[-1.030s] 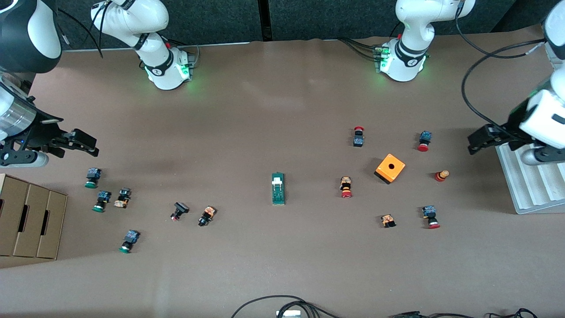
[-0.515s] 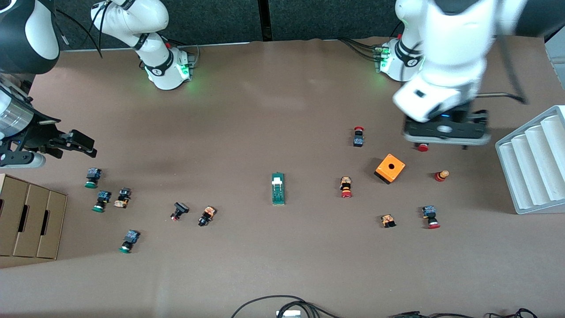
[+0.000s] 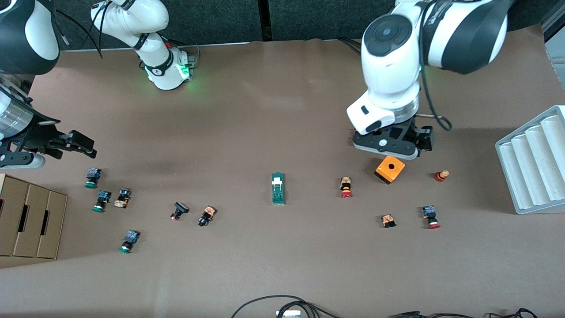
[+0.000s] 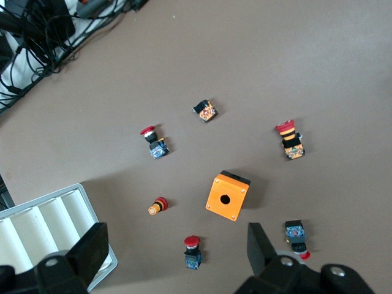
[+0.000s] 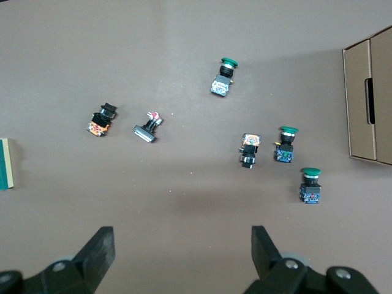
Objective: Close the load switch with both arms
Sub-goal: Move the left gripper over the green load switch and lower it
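The load switch (image 3: 278, 188), a narrow dark-green block with a white lever, lies on the table's middle, touched by neither gripper. Its green edge shows in the right wrist view (image 5: 5, 163). My left gripper (image 3: 390, 145) hangs open and empty above the table, beside the orange cube (image 3: 390, 168), toward the left arm's end. In the left wrist view the left gripper (image 4: 177, 254) stands over a red-capped push-button (image 4: 192, 251). My right gripper (image 3: 84, 145) is open and empty above the right arm's end; in the right wrist view the right gripper (image 5: 182, 251) is over bare table.
Red-capped push-buttons (image 3: 346, 187) lie around the orange cube. Green-capped ones (image 3: 92, 177) lie under the right gripper. A white ribbed tray (image 3: 534, 159) stands at the left arm's end, a cardboard box (image 3: 28, 221) at the right arm's end. Cables (image 3: 282, 304) lie at the front edge.
The left arm has swung from over the white tray toward the table's middle and now hangs beside the orange cube. The right arm has barely moved.
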`<state>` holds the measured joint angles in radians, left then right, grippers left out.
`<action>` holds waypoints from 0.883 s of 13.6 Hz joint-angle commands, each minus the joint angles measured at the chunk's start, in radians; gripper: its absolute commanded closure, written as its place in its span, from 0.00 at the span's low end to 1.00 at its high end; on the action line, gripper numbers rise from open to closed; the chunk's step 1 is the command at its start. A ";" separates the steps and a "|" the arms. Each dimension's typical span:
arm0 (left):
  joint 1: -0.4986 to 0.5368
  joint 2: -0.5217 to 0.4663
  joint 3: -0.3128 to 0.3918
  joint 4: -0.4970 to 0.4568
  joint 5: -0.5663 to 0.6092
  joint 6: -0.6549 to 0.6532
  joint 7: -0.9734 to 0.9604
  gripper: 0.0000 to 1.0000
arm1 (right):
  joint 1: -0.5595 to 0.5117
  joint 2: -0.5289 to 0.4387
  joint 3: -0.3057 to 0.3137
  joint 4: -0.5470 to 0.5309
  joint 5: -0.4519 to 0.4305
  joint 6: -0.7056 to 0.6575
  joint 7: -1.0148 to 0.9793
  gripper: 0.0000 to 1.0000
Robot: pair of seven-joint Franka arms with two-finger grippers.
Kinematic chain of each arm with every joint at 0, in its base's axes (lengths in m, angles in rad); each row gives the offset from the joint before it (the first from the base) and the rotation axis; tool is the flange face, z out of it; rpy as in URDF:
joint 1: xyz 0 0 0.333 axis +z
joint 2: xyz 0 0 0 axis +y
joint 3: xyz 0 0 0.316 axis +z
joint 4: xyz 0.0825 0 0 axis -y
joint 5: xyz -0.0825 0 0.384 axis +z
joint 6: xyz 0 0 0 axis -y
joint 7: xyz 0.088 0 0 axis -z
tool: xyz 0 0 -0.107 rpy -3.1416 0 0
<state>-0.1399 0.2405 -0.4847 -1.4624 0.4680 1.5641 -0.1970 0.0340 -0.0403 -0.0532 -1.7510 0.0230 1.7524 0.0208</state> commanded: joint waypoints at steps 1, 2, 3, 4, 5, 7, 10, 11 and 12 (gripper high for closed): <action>-0.029 -0.012 0.006 -0.009 0.017 -0.039 0.018 0.00 | 0.004 0.011 0.000 0.024 -0.021 -0.002 0.010 0.01; -0.058 -0.010 0.005 -0.004 0.015 -0.036 0.011 0.00 | 0.000 0.011 0.000 0.024 -0.021 -0.002 0.011 0.01; -0.079 -0.010 0.005 -0.004 0.012 -0.039 0.001 0.00 | -0.003 0.017 0.000 0.024 -0.021 -0.004 0.010 0.01; -0.114 -0.010 0.006 -0.009 0.008 -0.035 -0.002 0.00 | -0.005 0.020 -0.005 0.024 -0.021 -0.002 0.010 0.01; -0.147 -0.007 0.008 -0.009 0.009 -0.027 -0.025 0.00 | -0.005 0.022 -0.005 0.024 -0.021 -0.005 0.011 0.01; -0.206 0.011 0.008 -0.009 0.015 0.016 -0.175 0.00 | -0.014 0.020 -0.011 0.024 -0.012 -0.011 0.016 0.01; -0.260 0.040 0.008 -0.013 0.018 0.132 -0.436 0.00 | -0.011 0.029 -0.010 0.022 -0.012 -0.013 0.021 0.01; -0.279 0.052 0.008 -0.016 0.020 0.184 -0.490 0.00 | -0.005 0.042 -0.008 0.022 -0.014 -0.013 0.022 0.01; -0.285 0.071 0.008 -0.021 0.020 0.241 -0.525 0.00 | 0.000 0.048 -0.005 0.022 -0.015 -0.013 0.021 0.01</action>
<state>-0.4050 0.2816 -0.4876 -1.4862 0.4702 1.7300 -0.6390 0.0255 -0.0186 -0.0643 -1.7492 0.0230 1.7510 0.0282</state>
